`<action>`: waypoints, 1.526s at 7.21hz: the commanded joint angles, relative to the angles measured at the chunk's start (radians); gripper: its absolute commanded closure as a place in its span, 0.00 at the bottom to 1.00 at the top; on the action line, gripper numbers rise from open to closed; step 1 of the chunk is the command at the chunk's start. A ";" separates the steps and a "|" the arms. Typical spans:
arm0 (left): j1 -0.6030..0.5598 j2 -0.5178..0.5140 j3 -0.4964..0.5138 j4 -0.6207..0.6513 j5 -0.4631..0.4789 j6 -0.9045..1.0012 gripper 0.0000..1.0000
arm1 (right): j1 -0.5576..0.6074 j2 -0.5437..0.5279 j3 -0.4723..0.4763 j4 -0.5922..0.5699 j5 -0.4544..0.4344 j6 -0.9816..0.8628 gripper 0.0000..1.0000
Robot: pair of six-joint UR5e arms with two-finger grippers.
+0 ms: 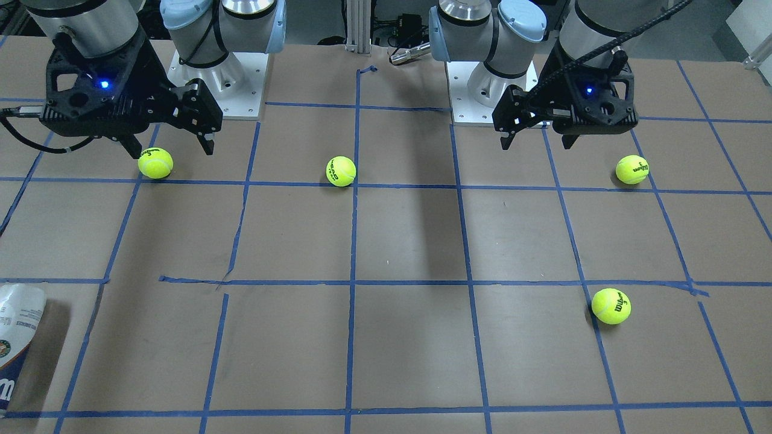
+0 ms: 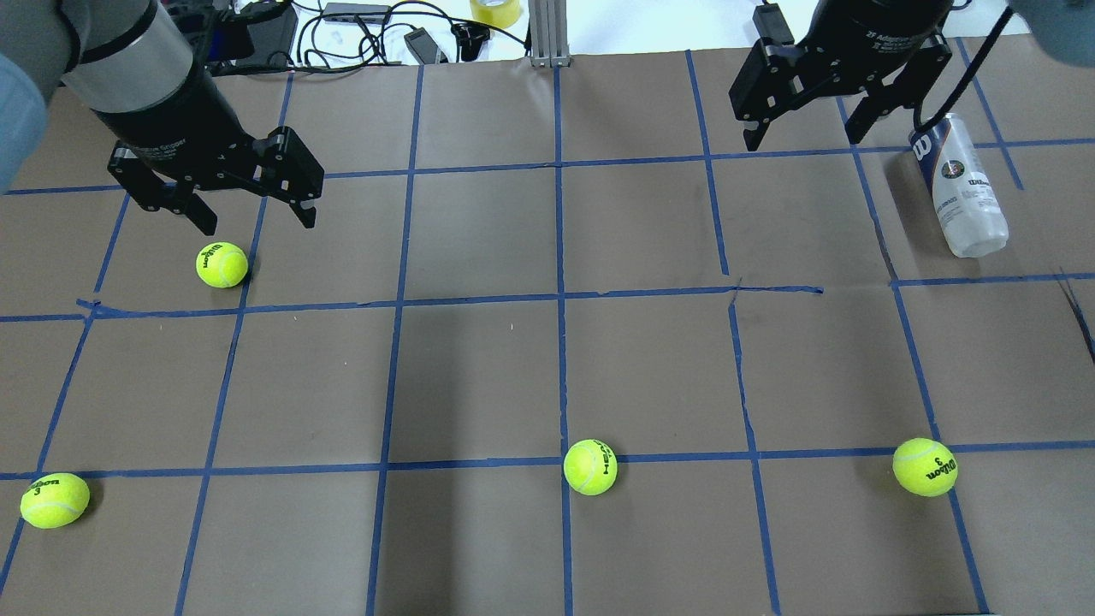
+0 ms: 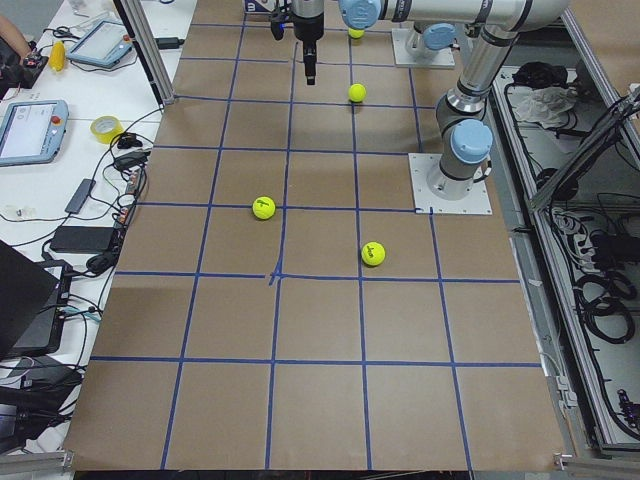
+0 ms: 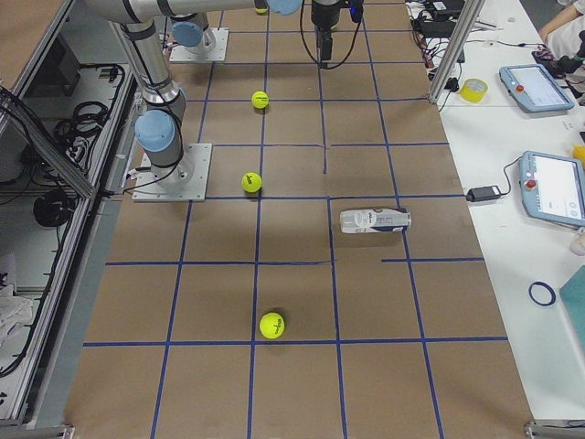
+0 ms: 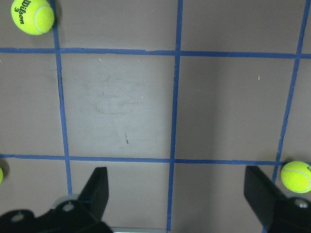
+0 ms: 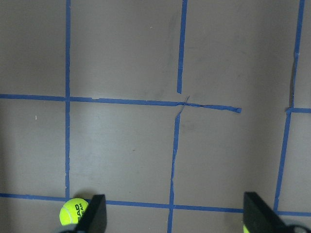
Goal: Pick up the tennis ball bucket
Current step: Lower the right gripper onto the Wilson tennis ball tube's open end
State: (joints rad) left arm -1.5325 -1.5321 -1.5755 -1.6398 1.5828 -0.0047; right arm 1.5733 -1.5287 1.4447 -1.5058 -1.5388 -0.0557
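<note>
The tennis ball bucket [image 2: 962, 184] is a clear can with a white and navy Wilson label. It lies on its side at the far right of the table, and also shows in the front view [image 1: 15, 343] and the right side view [image 4: 375, 220]. My right gripper [image 2: 804, 141] hangs open and empty in the air, to the left of the can's far end and apart from it. It also shows in the front view [image 1: 172, 152]. My left gripper [image 2: 259, 224] is open and empty above the far left, also seen from the front [image 1: 537, 144]. The can is out of both wrist views.
Several yellow-green tennis balls lie on the brown, blue-taped table [image 2: 479, 368]: one under the left gripper [image 2: 222, 265], three along the near side [image 2: 53, 500] [image 2: 590, 466] [image 2: 924, 466]. Cables and a tape roll [image 2: 494, 10] lie beyond the far edge.
</note>
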 commanded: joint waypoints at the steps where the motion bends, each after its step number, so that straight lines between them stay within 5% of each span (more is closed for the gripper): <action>1: 0.000 0.003 -0.001 0.000 0.000 0.000 0.00 | -0.002 -0.002 0.005 -0.011 -0.077 0.013 0.00; 6: 0.000 0.006 -0.015 0.000 0.000 0.000 0.00 | -0.099 0.063 -0.043 -0.039 -0.075 0.034 0.00; 9: 0.000 0.006 -0.015 0.009 -0.001 0.000 0.00 | -0.249 0.417 -0.173 -0.349 -0.157 -0.031 0.00; 11: 0.002 0.007 -0.015 0.011 -0.001 0.000 0.00 | -0.326 0.600 -0.314 -0.390 -0.156 -0.096 0.00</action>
State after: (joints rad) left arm -1.5320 -1.5253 -1.5907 -1.6310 1.5824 -0.0046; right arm 1.2998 -1.0408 1.2095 -1.8615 -1.6905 -0.1086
